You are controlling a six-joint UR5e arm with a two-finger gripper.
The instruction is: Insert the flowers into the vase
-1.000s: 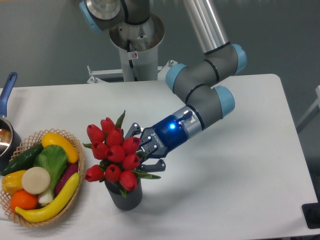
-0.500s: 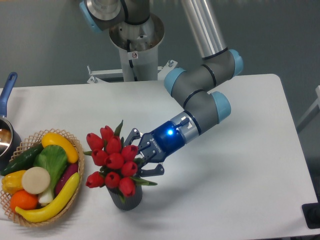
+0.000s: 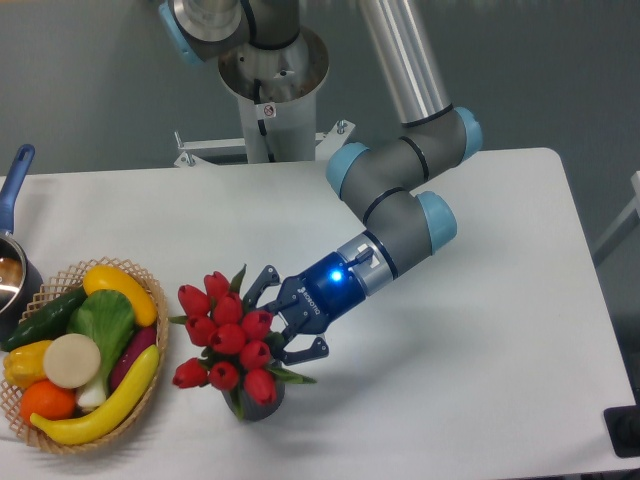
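The tool [image 3: 275, 320] reaches in from the right with its dark fingers [image 3: 262, 281] both at the right side of the flowers [image 3: 228, 335], one further back than the other; they sit right against the blooms, but whether they actually press on the stems I cannot tell, since the red heads cover the spot. The flowers sit near the front edge of the table [image 3: 480, 330], a little left of its middle, with their stems going down into the vase [image 3: 262, 403], of which only a dark sliver shows under the blooms. The bunch leans, heads fanning up and toward the left, its long axis tilted from the vase mouth up toward the table's back left corner. Just left of it stands a wicker basket [image 3: 55, 440] of fruit and vegetables, close to the front left corner. A blue-handled pot [image 3: 14, 210] sits at the left edge. To the right the white top runs bare to the right edge
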